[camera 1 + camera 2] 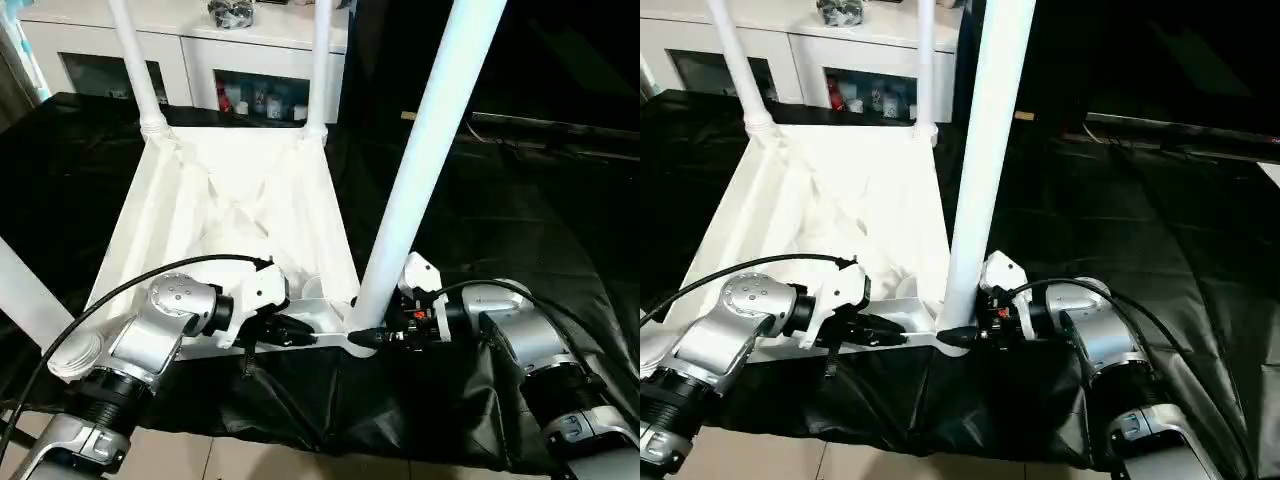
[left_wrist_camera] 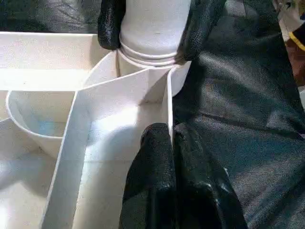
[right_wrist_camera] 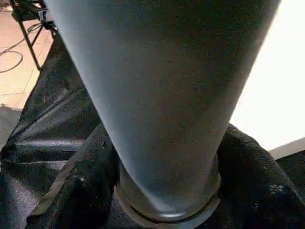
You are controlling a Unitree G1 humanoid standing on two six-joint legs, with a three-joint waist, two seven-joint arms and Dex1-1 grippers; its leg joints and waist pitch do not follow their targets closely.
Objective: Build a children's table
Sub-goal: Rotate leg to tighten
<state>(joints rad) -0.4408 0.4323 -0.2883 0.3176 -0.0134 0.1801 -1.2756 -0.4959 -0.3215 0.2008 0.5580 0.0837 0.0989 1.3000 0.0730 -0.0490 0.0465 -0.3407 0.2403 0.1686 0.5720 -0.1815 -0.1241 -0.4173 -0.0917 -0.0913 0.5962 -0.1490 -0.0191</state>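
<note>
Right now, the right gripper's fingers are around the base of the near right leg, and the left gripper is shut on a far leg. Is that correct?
Not quite. The left gripper is shut, but on a rib near the corner of the tabletop, not on a far leg; the left wrist view shows it. The right gripper is indeed around the base of the near right leg.

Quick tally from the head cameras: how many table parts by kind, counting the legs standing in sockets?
Tabletop, underside up: 1
Legs standing in corner sockets: 4, far left leg, far right leg, near left leg, near right leg
Total: 5 parts
</note>
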